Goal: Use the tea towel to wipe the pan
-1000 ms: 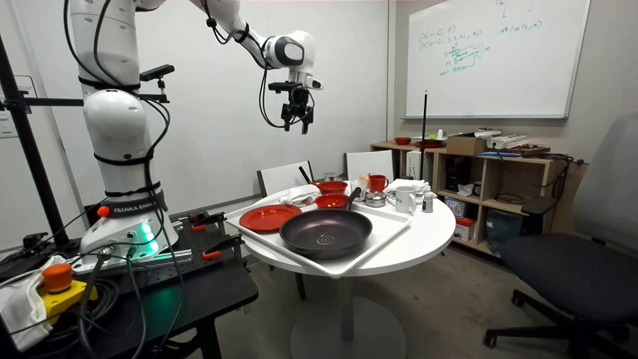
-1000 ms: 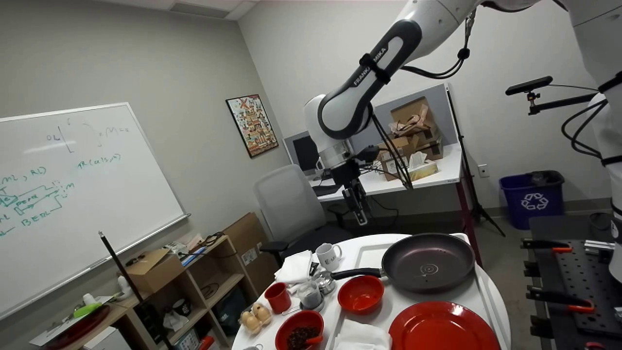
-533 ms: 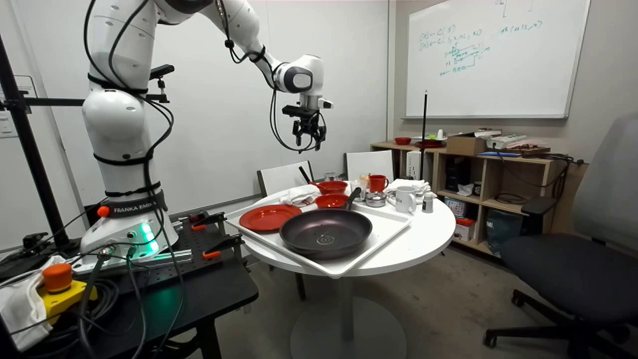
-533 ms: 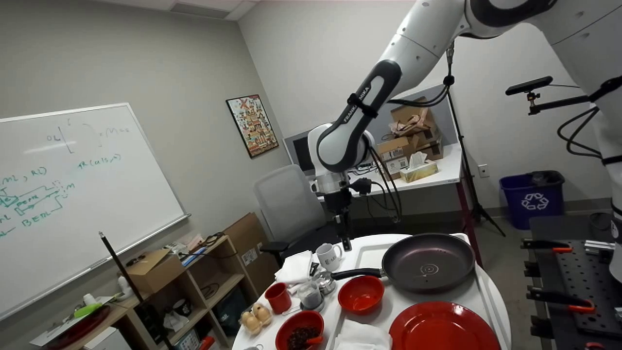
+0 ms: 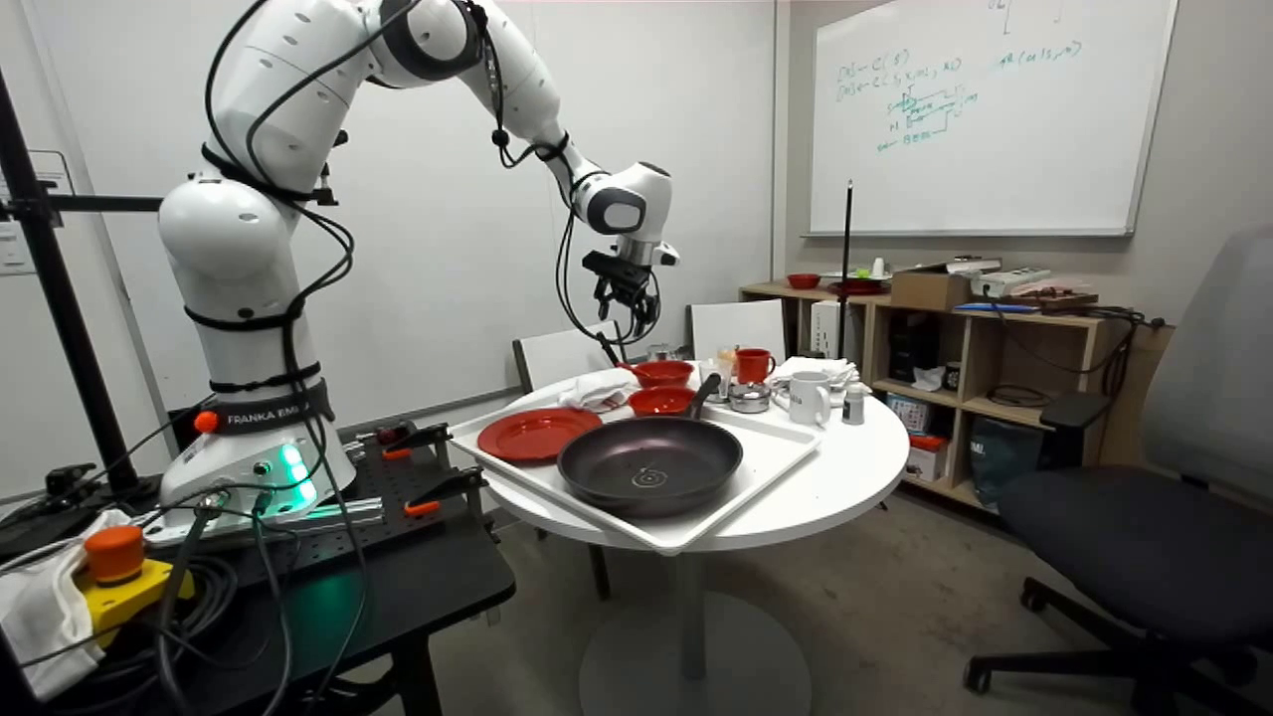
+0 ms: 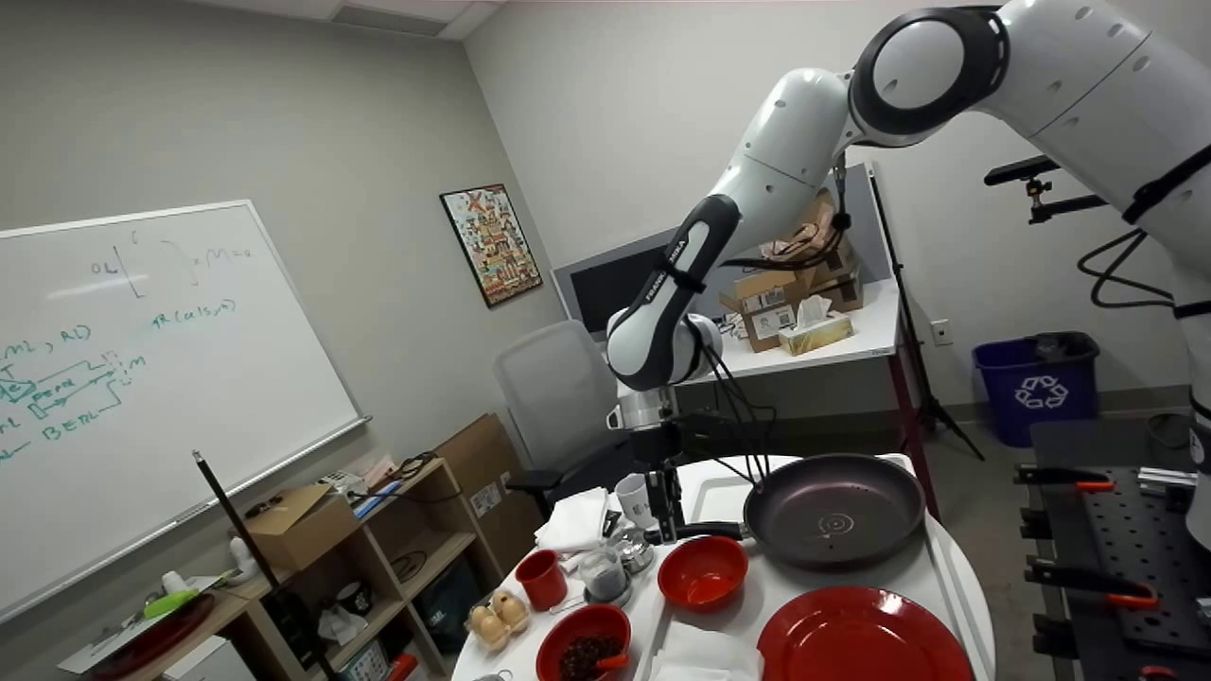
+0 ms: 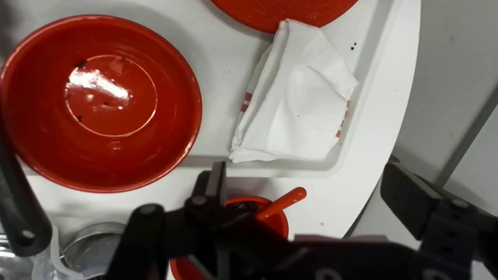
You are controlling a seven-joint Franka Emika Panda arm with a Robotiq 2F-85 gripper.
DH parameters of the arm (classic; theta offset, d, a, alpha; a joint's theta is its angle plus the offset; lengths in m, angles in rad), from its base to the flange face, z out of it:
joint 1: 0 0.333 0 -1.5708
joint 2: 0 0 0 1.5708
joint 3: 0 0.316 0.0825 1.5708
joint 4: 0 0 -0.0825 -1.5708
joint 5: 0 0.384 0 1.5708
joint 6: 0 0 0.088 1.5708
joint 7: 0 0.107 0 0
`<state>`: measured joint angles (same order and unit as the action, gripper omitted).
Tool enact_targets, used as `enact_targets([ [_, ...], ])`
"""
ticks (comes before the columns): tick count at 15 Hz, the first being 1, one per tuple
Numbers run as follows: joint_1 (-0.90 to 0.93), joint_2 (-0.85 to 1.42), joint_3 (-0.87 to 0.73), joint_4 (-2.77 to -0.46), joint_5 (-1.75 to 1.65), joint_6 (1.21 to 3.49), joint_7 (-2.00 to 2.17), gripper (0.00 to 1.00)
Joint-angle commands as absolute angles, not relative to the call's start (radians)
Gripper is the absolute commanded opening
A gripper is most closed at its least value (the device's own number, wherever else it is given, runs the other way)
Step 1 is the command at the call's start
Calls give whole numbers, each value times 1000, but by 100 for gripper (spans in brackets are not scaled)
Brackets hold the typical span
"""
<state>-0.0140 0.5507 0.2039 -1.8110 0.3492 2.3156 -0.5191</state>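
Tea towel (image 7: 297,97) on the tray (image 7: 218,74), end effector (image 7: 305,177) wide-jawed, “FRANKA EMI” legible on the robot's base collar (image 5: 267,412).

We hold our fingers (image 7: 214,182) wide apart and pointing down in both exterior views. Above them is our wrist (image 5: 646,199); from there our forearm (image 6: 747,199) slopes up and away from the fingers to the bent elbow (image 6: 918,76). Beyond that, our upper arm (image 5: 286,114) slopes down to the shoulder (image 5: 216,234), well apart from the fingers.

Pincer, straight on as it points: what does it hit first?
Probably the tea towel, lying on the tray ahead of the open pincer; depth is unclear, so the tray's rim might come first.
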Motion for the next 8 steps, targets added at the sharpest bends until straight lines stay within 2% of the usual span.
enact_targets([
  [1,-28,667,223,-1724,333,2324,-534,100],
  [8,-8,765,220,-1683,265,2373,-500,100],
])
